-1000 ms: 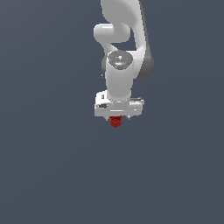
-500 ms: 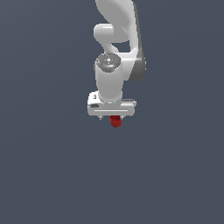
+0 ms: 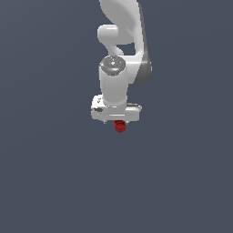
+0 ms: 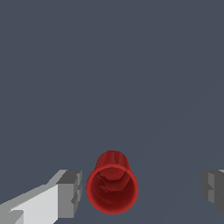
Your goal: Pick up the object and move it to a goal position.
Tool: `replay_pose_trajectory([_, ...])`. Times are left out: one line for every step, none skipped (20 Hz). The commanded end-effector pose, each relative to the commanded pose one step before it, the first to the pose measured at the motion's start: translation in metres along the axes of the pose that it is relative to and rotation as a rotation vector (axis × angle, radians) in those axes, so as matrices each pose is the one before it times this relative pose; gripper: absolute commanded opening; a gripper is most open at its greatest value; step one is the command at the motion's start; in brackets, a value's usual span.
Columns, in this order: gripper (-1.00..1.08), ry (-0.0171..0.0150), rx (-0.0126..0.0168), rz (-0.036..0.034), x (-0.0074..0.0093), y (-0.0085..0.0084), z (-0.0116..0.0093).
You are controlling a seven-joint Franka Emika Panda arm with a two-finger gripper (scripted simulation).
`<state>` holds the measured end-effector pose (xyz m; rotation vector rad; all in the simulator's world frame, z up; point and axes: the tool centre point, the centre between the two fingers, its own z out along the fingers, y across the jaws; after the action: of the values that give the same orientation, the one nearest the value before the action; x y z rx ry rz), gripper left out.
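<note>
since a second ago the arm (image 3: pixel 119 68) has drifted toward the exterior view's left and its wrist has turned, with the cup staying under it. the red cup (image 4: pixel 112 186) looks hollow and round-mouthed in the wrist view, sitting between the fingers (image 4: pixel 70 192) of the hand (image 4: pixel 142 190). the fingers stand well apart, one just beside the cup, the other clear of it, so the hand is open. grey surface (image 3: pixel 50 182) lies all around.

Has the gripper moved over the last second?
Yes: the gripper has shifted slightly toward the exterior view's left, judged against the frame edges; the plain floor offers no landmark.
</note>
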<state>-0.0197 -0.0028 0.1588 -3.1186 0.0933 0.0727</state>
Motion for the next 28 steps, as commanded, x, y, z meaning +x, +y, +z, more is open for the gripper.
replay_pose_trajectory([1.0,0.00167,-0.00077,0.02261,-0.00239,-0.00134,0.00319])
replay_pose_trajectory([1.0,0.00102,-0.00038,0.01173,-0.00123,-0.00062,0.00156])
replay_pose_trajectory([1.0,0.00109,-0.0004,0.01305,-0.00138,-0.00059,0.00172])
replay_pose_trajectory([1.0,0.00118,-0.00042,0.01423,-0.00153,-0.00062,0.00187])
replay_pose_trajectory([1.0,0.00131,-0.00044,0.01544,-0.00169,-0.00064,0.00201])
replay_pose_trajectory([1.0,0.00144,-0.00045,0.01666,-0.00185,-0.00066,0.00215])
replay_pose_trajectory([1.0,0.00156,-0.00045,0.01788,-0.00202,-0.00066,0.00229])
replay_pose_trajectory([1.0,0.00168,-0.00046,0.01917,-0.0022,-0.00063,0.00243])
replay_pose_trajectory([1.0,0.00181,-0.00045,0.02042,-0.00239,-0.00061,0.00256])
replay_pose_trajectory([1.0,0.00194,-0.00044,0.02168,-0.00258,-0.00057,0.00269])
replay_pose_trajectory([1.0,0.00207,-0.00042,0.02296,-0.00277,-0.0005,0.00281])
replay_pose_trajectory([1.0,0.0022,-0.00039,0.02415,-0.00296,-0.00042,0.00291])
replay_pose_trajectory([1.0,0.00224,-0.00034,0.02442,-0.00303,-0.00031,0.0029])
replay_pose_trajectory([1.0,0.00226,-0.00029,0.02443,-0.00308,-0.0002,0.00286])
replay_pose_trajectory([1.0,0.00228,-0.00024,0.02444,-0.00311,-0.00008,0.00282])
replay_pose_trajectory([1.0,0.00229,-0.00018,0.02438,-0.00314,0.00003,0.00276])
replay_pose_trajectory([1.0,0.00221,-0.00012,0.02341,-0.00303,0.00015,0.00261])
replay_pose_trajectory([1.0,0.0021,-0.00007,0.02217,-0.00289,0.00025,0.00243])
replay_pose_trajectory([1.0,0.00199,-0.00002,0.02091,-0.00274,0.00032,0.00226])
replay_pose_trajectory([1.0,0.00188,0.00002,0.01965,-0.00258,0.00038,0.00209])
replay_pose_trajectory([1.0,0.00177,0.00005,0.01839,-0.00242,0.00043,0.00193])
replay_pose_trajectory([1.0,0.00165,0.00007,0.01713,-0.00226,0.00047,0.00178])
replay_pose_trajectory([1.0,0.00153,0.00009,0.01587,-0.00209,0.00049,0.00163])
replay_pose_trajectory([1.0,0.00141,0.00011,0.0146,-0.00193,0.00049,0.00148])
replay_pose_trajectory([1.0,0.00129,0.00012,0.01334,-0.00175,0.0005,0.00134])
replay_pose_trajectory([1.0,0.00117,0.00012,0.01206,-0.00159,0.00047,0.0012])
replay_pose_trajectory([1.0,0.00105,0.00012,0.0108,-0.00142,0.00045,0.00106])
replay_pose_trajectory([1.0,0.00093,0.00011,0.00955,-0.00125,0.00043,0.00093])
